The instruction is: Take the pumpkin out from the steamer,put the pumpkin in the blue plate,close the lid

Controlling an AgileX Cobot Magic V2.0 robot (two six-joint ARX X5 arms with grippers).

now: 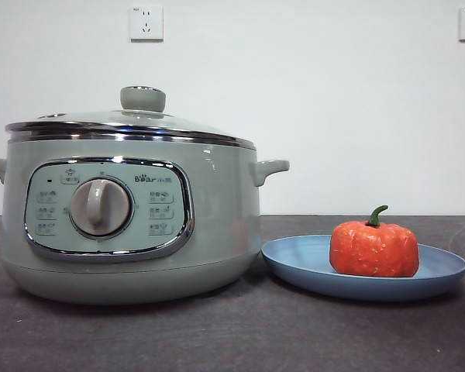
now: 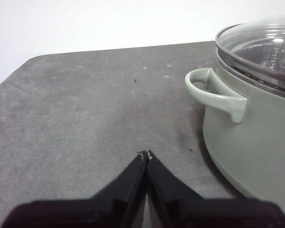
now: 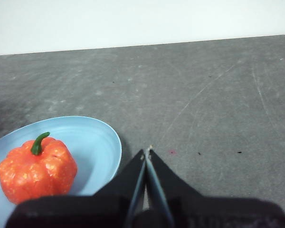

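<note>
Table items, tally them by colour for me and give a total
Green: 2, the steamer and the lid by its knob
Blue: 1, the blue plate
Orange: 1, the pumpkin
Total: 4

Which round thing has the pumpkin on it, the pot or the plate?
The blue plate. The pumpkin sits on it; the steamer beside it is closed with its lid.

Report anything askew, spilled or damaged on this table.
Nothing stands out. The lid sits level on the steamer, and the pumpkin stands upright in the blue plate. No spill shows.
</note>
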